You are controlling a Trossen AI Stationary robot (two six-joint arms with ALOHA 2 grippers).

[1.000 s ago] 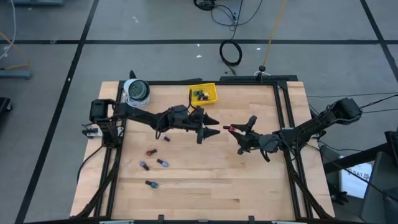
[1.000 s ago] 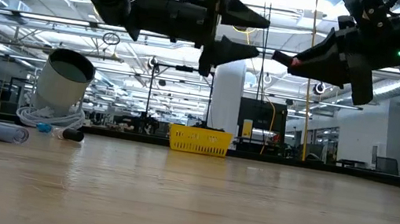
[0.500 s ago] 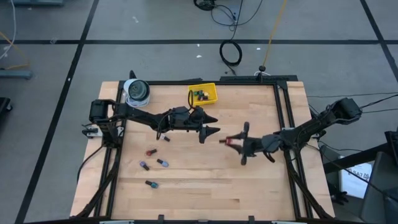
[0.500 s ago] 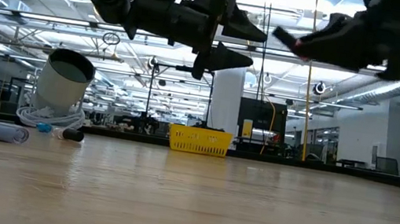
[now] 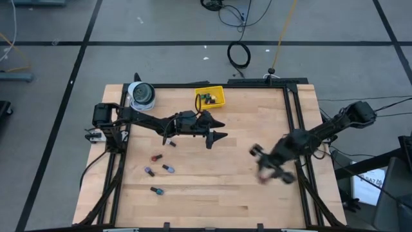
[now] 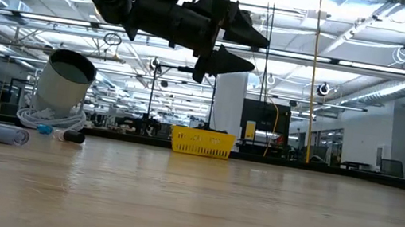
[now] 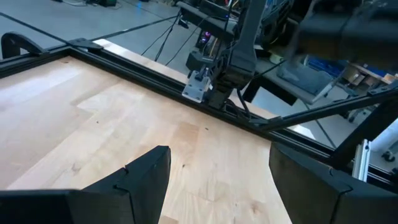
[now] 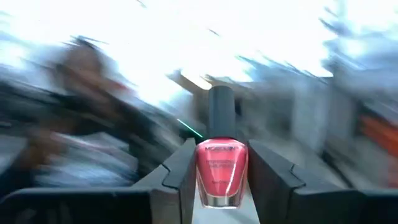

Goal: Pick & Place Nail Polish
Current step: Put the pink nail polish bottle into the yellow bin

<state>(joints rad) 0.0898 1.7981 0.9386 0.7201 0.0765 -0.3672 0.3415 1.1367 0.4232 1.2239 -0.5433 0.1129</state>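
My right gripper hangs over the right part of the table, shut on a pink-red nail polish bottle with a dark cap. My left gripper is open and empty above the table's middle, just in front of the yellow tray; it also shows in the low view and the left wrist view. Several more bottles lie on their sides at the left: a red one, two side by side and one nearer the front. Some bottles sit in the tray. My right gripper pinches the bottle's coloured body between its two fingers, one on each side. The dark cap stands free beyond the fingers. The bottle is lifted clear of the table.
A grey-white open cylinder stands at the far left corner with a coiled cord beside it. Black frame rails run along the table's edges. Bare wood lies at the middle and front.
My right gripper has swung with the pink-red bottle toward the table's near and right edges and has turned as it went; it has left the low view. The bottle stays in its hold.
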